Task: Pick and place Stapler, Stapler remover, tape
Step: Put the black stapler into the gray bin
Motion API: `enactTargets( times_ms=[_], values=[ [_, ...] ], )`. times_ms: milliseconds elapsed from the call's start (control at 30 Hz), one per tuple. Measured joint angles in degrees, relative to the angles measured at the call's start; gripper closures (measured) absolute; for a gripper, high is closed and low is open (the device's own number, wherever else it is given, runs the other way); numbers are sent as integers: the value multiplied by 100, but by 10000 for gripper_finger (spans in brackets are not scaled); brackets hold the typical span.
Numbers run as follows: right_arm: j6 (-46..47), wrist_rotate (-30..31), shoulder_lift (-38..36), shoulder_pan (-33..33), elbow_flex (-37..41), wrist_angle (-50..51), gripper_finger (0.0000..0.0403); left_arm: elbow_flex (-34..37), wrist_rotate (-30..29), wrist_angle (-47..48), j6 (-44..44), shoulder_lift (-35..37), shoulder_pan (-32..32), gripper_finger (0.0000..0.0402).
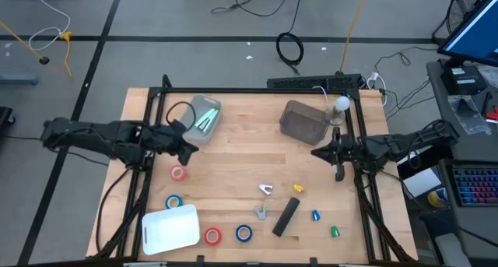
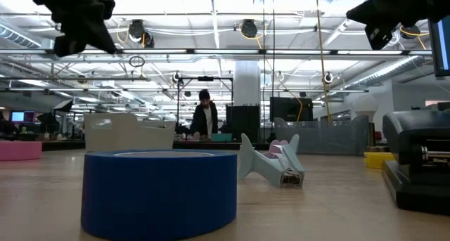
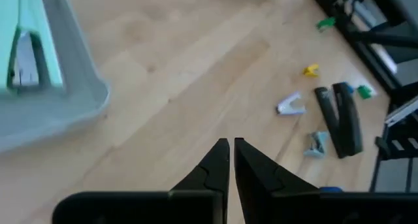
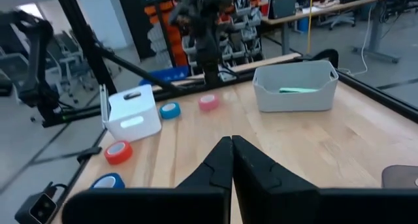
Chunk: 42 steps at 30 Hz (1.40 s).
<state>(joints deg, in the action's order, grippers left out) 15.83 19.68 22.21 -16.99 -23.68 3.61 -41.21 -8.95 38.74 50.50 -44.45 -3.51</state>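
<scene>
A black stapler (image 1: 285,216) lies flat near the table's front. A green stapler (image 1: 205,119) rests inside the pale grey bin (image 1: 210,103). Small staple removers lie loose around the black stapler: white (image 1: 266,189), grey-blue (image 1: 261,212), yellow (image 1: 297,188), blue (image 1: 316,216), green (image 1: 335,231). Tape rolls lie flat at the front left: pink (image 1: 179,172), blue (image 1: 173,202), red (image 1: 212,236), blue (image 1: 244,233). My left gripper (image 1: 191,150) (image 3: 232,142) hangs shut and empty above the wood beside the grey bin. My right gripper (image 1: 315,152) (image 4: 231,139) is shut and empty near the right frame.
A dark see-through bin (image 1: 303,121) stands at the back right. A white bin (image 1: 170,228) sits at the front left. A black frame (image 1: 257,90) borders the table. Bare wood (image 1: 249,154) lies between the two grippers. A person (image 2: 204,118) stands far off in the room.
</scene>
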Motion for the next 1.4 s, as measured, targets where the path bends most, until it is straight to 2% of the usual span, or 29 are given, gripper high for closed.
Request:
enactTargets(
  times_ms=[133, 267, 600, 900, 1200, 1400],
  values=[
    [20, 2, -324, 0, 225, -34, 403, 147, -290, -61, 210, 0, -216, 390],
    [3, 2, -483, 2, 544, -333, 403, 225, -312, -342, 325, 0, -308, 398],
    [0, 0, -602, 2, 1239, -1340, 403, 227, -308, -277, 842, -15, -659, 370],
    [-18, -4, -620, 2, 1270, -1368, 403, 227, -301, -152, 1299, -15, -893, 369],
    [127, -22, -620, 2, 1270, -1370, 403, 227, -210, 35, 1348, -15, -1071, 371],
    [127, -22, -620, 2, 1270, -1372, 403, 227, 4, 654, 1611, -17, -1175, 371]
  ],
)
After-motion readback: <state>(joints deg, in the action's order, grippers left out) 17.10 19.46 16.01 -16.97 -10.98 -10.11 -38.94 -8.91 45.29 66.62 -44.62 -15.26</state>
